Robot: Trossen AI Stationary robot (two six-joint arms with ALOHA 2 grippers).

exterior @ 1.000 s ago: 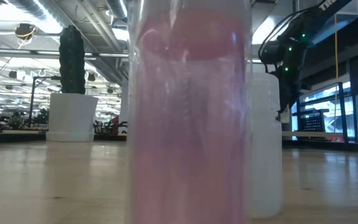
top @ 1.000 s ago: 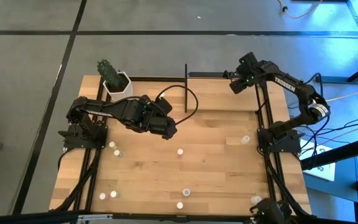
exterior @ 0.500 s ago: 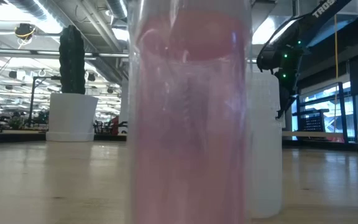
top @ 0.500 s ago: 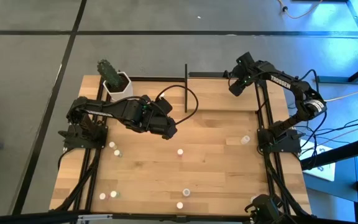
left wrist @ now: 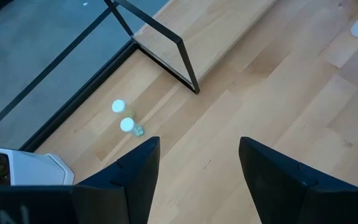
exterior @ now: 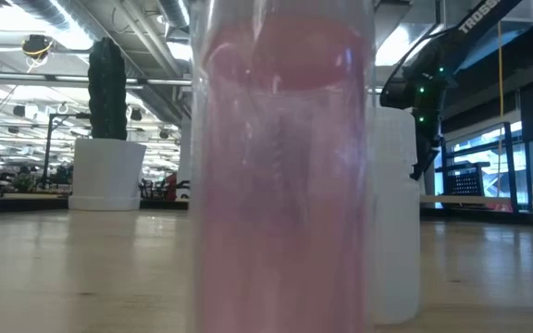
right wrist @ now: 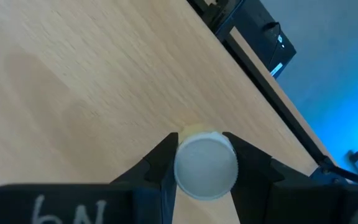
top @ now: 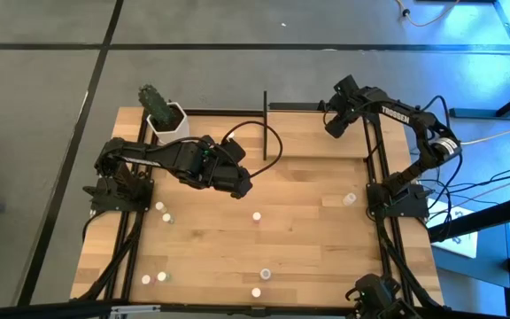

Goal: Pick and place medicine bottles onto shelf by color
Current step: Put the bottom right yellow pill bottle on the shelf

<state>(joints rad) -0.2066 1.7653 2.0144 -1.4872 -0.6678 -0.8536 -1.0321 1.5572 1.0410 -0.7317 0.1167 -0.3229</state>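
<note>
Bottle (right wrist: 205, 167) between right hand (right wrist: 201, 163) fingers

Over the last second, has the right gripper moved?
Yes. In the low view the right gripper, shut on a white-capped bottle, has come down a little and tilted to point more steeply downward.

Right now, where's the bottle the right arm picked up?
High view: clamped in the right gripper, above the shelf's far right end. The bottle shows in the right wrist view.
</note>
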